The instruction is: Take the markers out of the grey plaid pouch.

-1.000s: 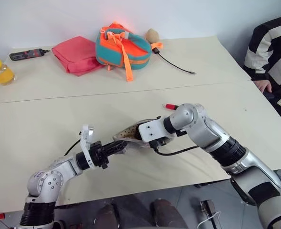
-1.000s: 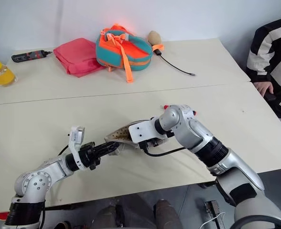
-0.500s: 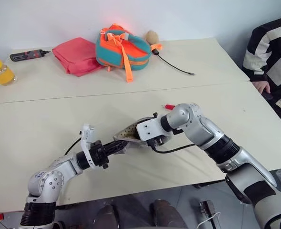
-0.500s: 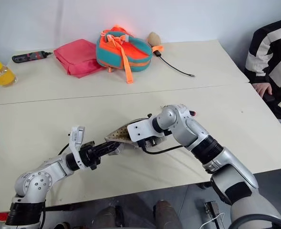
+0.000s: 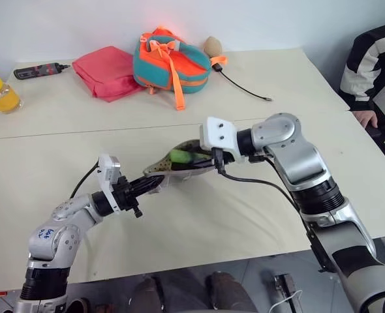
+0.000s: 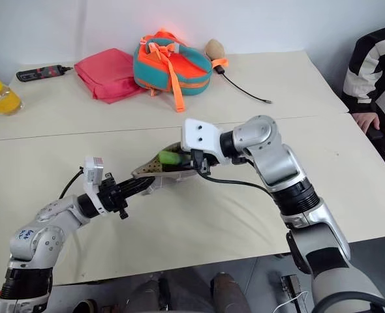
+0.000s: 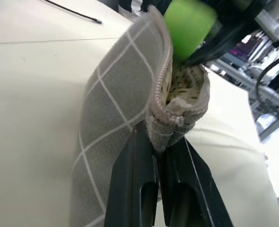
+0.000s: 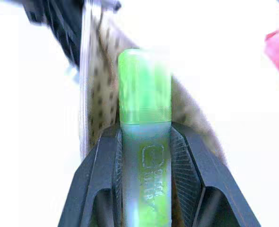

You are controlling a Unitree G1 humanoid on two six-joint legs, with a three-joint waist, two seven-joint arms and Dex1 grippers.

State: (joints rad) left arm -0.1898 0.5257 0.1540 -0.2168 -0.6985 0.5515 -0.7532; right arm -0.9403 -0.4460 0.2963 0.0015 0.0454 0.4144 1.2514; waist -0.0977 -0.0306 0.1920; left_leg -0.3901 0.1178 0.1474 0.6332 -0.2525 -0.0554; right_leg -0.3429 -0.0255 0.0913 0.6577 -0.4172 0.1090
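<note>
The grey plaid pouch (image 5: 161, 172) hangs just above the near table, its mouth open and its dotted beige lining showing. My left gripper (image 5: 154, 184) is shut on the pouch's near end, fingers (image 7: 135, 189) pinching the fabric by the zip. At the pouch's open mouth my right gripper (image 5: 198, 157) is shut on a bright green marker (image 5: 179, 156). The marker's cap end (image 8: 144, 94) pokes out past the fingers (image 8: 101, 165), over the lining. The same green marker (image 7: 189, 23) shows above the pouch's rim (image 7: 161, 71) in the left wrist view.
On the far table lie a pink-red folded cloth (image 5: 107, 72), a teal-and-orange bag (image 5: 173, 59), a black-and-red tool (image 5: 39, 70), a yellow-orange bottle (image 5: 0, 94) and a black cable (image 5: 245, 88). A person in a striped sleeve (image 5: 375, 65) sits at the right edge.
My right gripper has risen with the green marker, which now shows at the pouch's mouth. The pouch's open end lifted with it, and my left gripper moved up a little.
</note>
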